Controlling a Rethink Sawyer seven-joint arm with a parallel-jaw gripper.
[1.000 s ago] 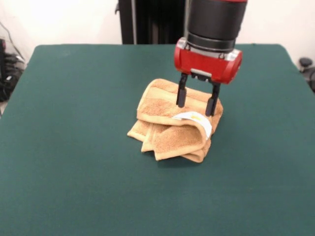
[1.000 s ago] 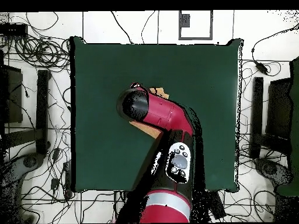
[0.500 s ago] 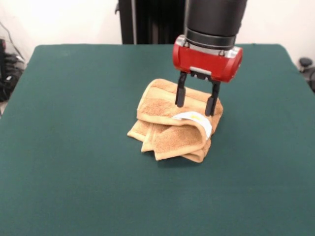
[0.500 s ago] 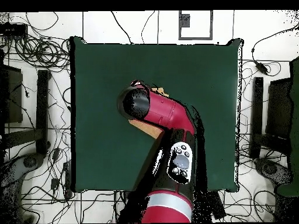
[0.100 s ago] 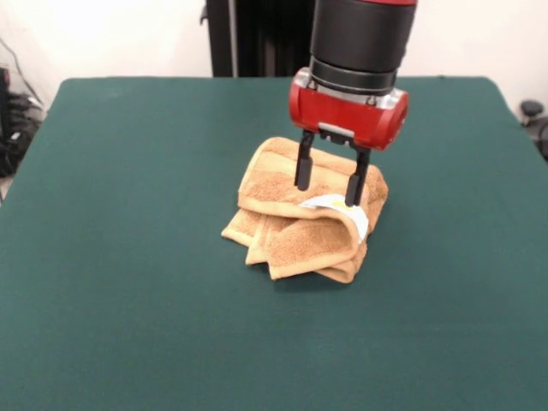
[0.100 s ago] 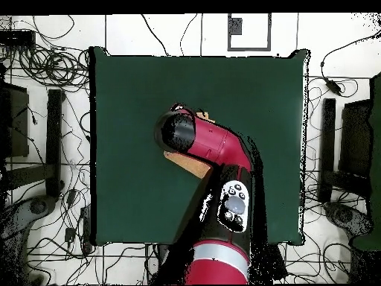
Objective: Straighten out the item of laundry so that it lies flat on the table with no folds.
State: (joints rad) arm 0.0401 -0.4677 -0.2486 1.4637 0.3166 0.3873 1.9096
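The item of laundry is an orange-tan towel bunched into a folded heap at the middle of the green table. A white tag lies on its top fold. My gripper hangs open just above the heap, one dark finger over the towel's back part, the other over the tag. Nothing is between the fingers. In the overhead view the red arm covers most of the towel; only small tan edges stick out beside it, and the gripper itself is hidden.
Green cloth spreads wide around the towel on every side. Cables and dark equipment lie on the floor beyond the table's edges.
The gripper has shifted a little to the left in the front view, and its fingers are still above the towel. The towel has not moved.
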